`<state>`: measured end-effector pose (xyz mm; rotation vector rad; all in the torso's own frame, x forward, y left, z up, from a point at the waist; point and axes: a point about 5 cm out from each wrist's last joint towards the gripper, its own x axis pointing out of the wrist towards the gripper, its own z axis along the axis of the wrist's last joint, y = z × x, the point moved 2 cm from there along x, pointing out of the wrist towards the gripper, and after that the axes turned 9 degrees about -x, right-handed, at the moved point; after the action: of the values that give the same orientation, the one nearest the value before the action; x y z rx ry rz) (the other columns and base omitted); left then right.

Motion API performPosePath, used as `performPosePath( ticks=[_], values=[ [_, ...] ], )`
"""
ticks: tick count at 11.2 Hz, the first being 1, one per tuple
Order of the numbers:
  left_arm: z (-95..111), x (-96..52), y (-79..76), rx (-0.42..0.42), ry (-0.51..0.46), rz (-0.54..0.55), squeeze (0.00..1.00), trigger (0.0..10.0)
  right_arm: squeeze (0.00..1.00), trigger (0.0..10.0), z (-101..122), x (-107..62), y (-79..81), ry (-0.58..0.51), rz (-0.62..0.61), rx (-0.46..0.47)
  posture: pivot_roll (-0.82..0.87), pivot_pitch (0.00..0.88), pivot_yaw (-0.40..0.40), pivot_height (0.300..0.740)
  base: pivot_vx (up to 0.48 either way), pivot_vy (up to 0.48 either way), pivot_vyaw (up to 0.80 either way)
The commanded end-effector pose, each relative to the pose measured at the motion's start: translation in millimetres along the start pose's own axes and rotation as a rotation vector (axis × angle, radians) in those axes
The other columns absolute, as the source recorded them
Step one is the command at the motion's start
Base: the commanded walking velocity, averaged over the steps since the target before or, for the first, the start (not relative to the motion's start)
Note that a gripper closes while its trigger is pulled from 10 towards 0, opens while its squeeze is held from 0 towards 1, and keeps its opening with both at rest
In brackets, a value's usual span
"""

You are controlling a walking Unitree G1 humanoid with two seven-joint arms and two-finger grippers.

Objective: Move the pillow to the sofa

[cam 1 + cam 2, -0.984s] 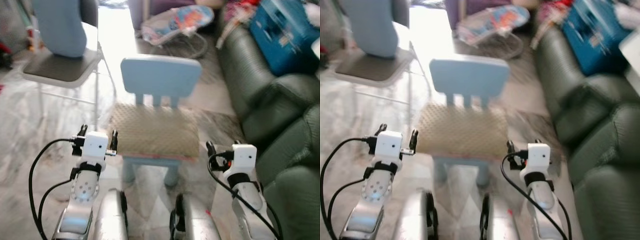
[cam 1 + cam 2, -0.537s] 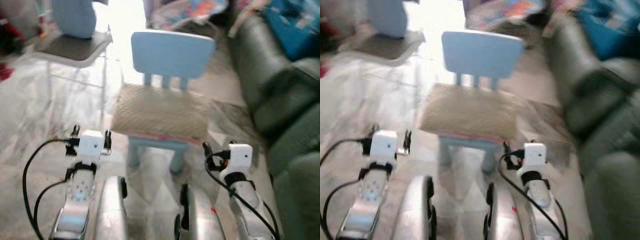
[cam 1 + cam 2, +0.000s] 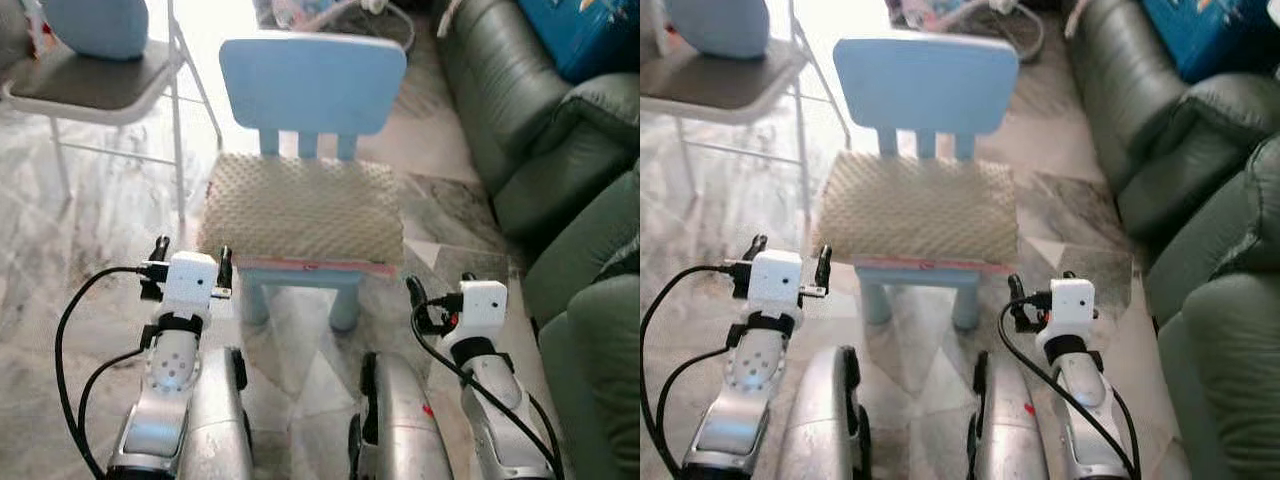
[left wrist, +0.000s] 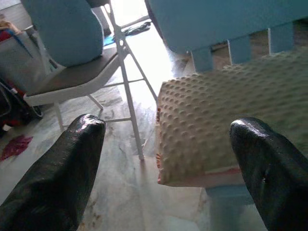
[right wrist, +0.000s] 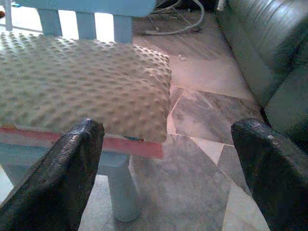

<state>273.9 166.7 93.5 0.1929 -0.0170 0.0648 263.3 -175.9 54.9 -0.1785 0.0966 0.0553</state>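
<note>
A beige bumpy pillow [image 3: 300, 212] with a red edge lies flat on the seat of a small light-blue chair [image 3: 312, 88] straight ahead. A dark green sofa [image 3: 560, 160] runs along the right side. My left gripper [image 3: 190, 262] hovers open near the pillow's front left corner, nothing between its fingers [image 4: 62, 178]. My right gripper [image 3: 440, 296] is held open near the pillow's front right corner, below the seat edge, also holding nothing. In the right wrist view the pillow [image 5: 82, 82] overhangs the chair seat.
A folding chair [image 3: 100, 90] with a blue cushion [image 3: 95, 22] on it stands at the back left. A blue box [image 3: 590, 30] rests on the sofa at the far right. A baby bouncer frame [image 3: 370, 15] sits behind the small chair. The floor is marble tile.
The camera has moved closer and steadied; the chair and pillow now sit nearer and sharper. Both grippers have lowered and stay open at the pillow's front corners.
</note>
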Motion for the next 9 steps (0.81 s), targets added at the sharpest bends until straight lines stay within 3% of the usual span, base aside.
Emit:
performPosePath(
  ticks=[1,3,6,9],
  values=[
    [-3.0,-2.8,-0.3,0.008,0.018,0.009,0.0,10.0,0.0,10.0,-5.0,-3.9,-0.1,0.018,0.006,-0.001,-0.02,0.179,-0.034,0.515,0.0,0.0,0.0],
    [-1.2,-2.3,-0.7,-0.009,0.014,0.001,0.0,10.0,0.0,10.0,-4.6,-3.7,-0.1,0.018,0.009,-0.001,-0.03,0.182,-0.036,0.515,0.0,0.0,0.0],
    [0.5,-1.3,-2.4,-0.014,0.008,-0.01,0.0,10.0,0.0,10.0,-4.7,-3.0,0.3,0.022,0.019,-0.01,-0.03,0.185,-0.039,0.515,0.328,0.0,0.0],
    [-2.5,-3.6,-3.4,-0.026,0.017,-0.02,0.0,10.0,0.0,10.0,4.4,4.9,9.6,-0.018,0.095,-0.106,-0.03,0.182,-0.055,0.515,0.398,0.0,0.0]
  ],
)
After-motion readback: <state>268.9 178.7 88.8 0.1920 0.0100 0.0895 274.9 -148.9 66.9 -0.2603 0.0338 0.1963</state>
